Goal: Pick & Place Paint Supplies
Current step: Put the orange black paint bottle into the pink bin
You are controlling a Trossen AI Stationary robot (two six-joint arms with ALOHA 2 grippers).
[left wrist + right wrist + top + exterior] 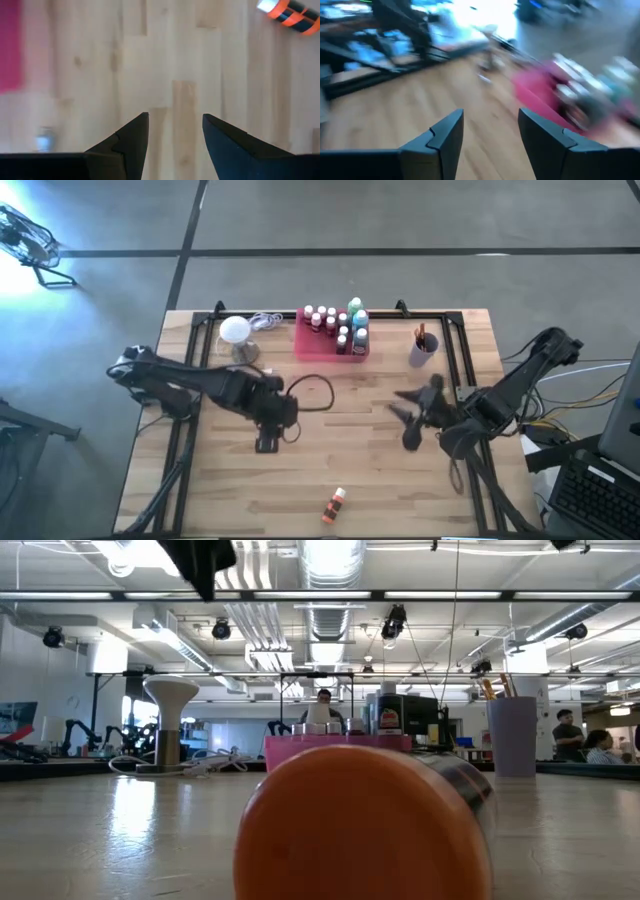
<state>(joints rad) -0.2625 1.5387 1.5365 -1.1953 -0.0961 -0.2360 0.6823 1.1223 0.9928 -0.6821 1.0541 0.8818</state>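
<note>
Lying alone on its side at the near edge of the surface [250, 500], orange white-capped bottle [334, 503]: probably light, rigid, slick, prone to rolling, best pinched across the body; left gripper [175, 135] and right gripper [490, 132] with jaws parted, empty.

Open robotics lab, exposed ceiling ducts [330, 580], strip lights, other robot arms [85, 732], seated people [600, 745] at desks
</note>
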